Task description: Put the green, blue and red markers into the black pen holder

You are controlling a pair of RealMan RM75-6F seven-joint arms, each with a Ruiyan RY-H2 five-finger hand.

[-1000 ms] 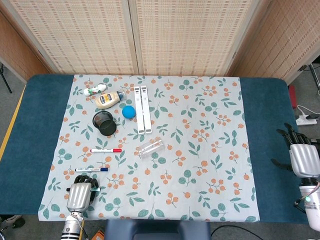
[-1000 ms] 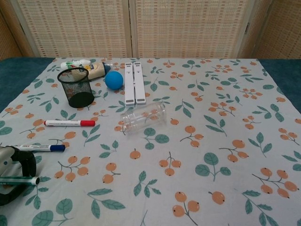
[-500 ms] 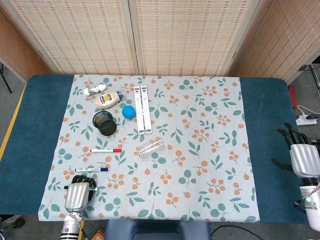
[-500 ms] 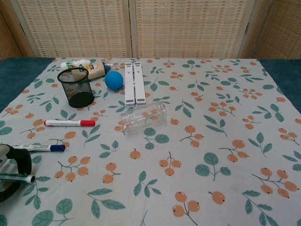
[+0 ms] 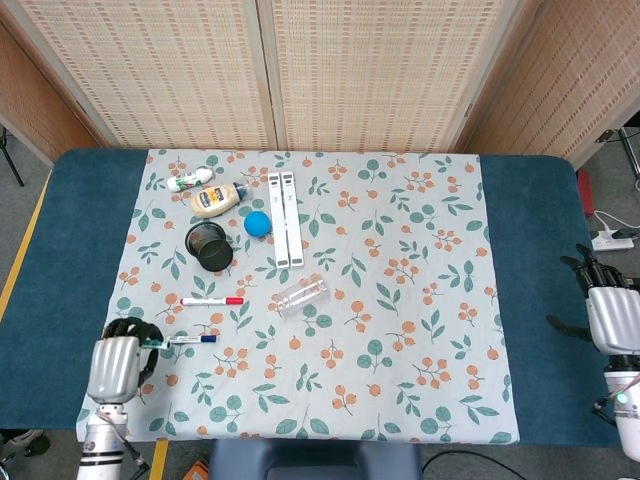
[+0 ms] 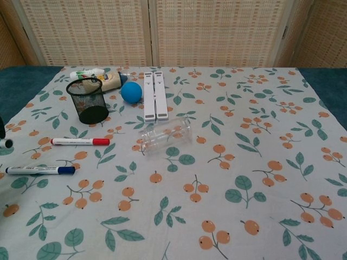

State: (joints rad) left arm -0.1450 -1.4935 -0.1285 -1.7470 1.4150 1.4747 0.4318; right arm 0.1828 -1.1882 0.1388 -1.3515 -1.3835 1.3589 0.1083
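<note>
The green marker (image 5: 153, 343) is pinched in the left robot hand (image 5: 115, 363) at the near-left corner of the cloth (image 5: 400, 330); only a short teal-and-white stub shows past the dark fingers in the head view, and the rest is hidden inside the grip. In the chest view that hand is almost wholly cut off by the left edge, with just a dark sliver and a white tip visible, too little to read. The blue marker (image 6: 37, 170) lies flat just beside the hand, its blue cap pointing right, and the red marker (image 6: 80, 141) lies flat a little farther back, parallel to it, red cap to the right. The holder (image 6: 87, 100), a black mesh cup, stands upright behind the red marker, open end up; whether it holds anything cannot be made out. Behind it lie a cream bottle (image 5: 215, 199) and a small white tube (image 5: 189, 180), both partly hidden by the holder in the chest view. A blue ball (image 6: 130, 92) sits next to a pair of white bars (image 6: 154, 95), and a clear jar (image 6: 164, 135) lies on its side near the cloth's middle. The right robot hand (image 5: 610, 315) hovers at the table (image 5: 535, 290) edge far right, holding nothing, fingers spread, seen only in the head view.
</note>
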